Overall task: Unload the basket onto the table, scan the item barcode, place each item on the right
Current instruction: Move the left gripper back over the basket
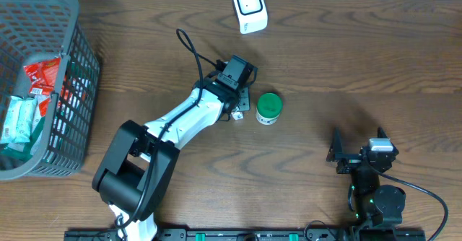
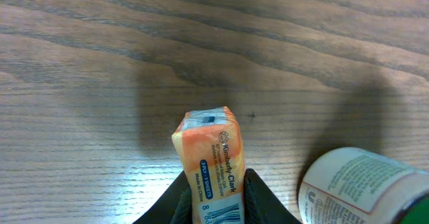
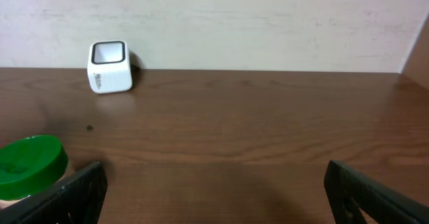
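An orange Kimberly-Clark tissue pack [image 2: 211, 147] stands between my left gripper's fingers [image 2: 258, 196], which press on both of its sides. A barcode shows on the pack's lower face. From overhead, my left gripper [image 1: 242, 105] is at the table's middle, and only a pale corner of the pack [image 1: 236, 115] shows under it. The white barcode scanner [image 1: 250, 8] stands at the far edge, also seen as a white scanner [image 3: 110, 66] in the right wrist view. My right gripper [image 1: 359, 143] rests at the near right, and this gripper [image 3: 214, 177] is open, with nothing between its fingers.
A green-lidded jar [image 1: 269, 107] stands just right of the left gripper, and the same jar [image 2: 362, 184] is close beside the pack. A grey wire basket [image 1: 72, 53] with several packets fills the left edge. A wall rises behind the scanner.
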Robot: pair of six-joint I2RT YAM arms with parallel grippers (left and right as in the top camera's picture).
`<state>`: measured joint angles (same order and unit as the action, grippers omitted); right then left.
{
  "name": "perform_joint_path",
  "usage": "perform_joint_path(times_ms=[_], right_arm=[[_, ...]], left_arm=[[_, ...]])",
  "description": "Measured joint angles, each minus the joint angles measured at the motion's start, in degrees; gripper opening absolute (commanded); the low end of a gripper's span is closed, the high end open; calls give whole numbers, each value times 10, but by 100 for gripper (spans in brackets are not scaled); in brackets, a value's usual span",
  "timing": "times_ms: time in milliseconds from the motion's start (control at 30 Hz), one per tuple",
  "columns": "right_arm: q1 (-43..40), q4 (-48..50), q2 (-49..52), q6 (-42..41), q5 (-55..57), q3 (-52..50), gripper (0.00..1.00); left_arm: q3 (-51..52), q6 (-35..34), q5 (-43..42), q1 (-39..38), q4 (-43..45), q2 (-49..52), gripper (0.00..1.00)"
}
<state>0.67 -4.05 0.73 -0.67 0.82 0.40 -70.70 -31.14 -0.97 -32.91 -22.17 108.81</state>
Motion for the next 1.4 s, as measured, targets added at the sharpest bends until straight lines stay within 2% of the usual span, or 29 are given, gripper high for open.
perform_joint_path(times_ms=[333,633,1033,1200,1400], right_arm=[[0,0,0,0,0,0,99],[0,0,0,0,0,0,99],[0,0,0,0,0,0,99],[0,0,0,0,0,0,99],[0,0,0,0,0,0,99]], left_arm=[[0,0,-2,-37,9,0,30],[0,1,-2,-37,12,0,50],[-10,9,-2,-31,7,-33,55],[-73,27,3,0,-76,-84,57],[-212,73,35,83,-233,-136,61]])
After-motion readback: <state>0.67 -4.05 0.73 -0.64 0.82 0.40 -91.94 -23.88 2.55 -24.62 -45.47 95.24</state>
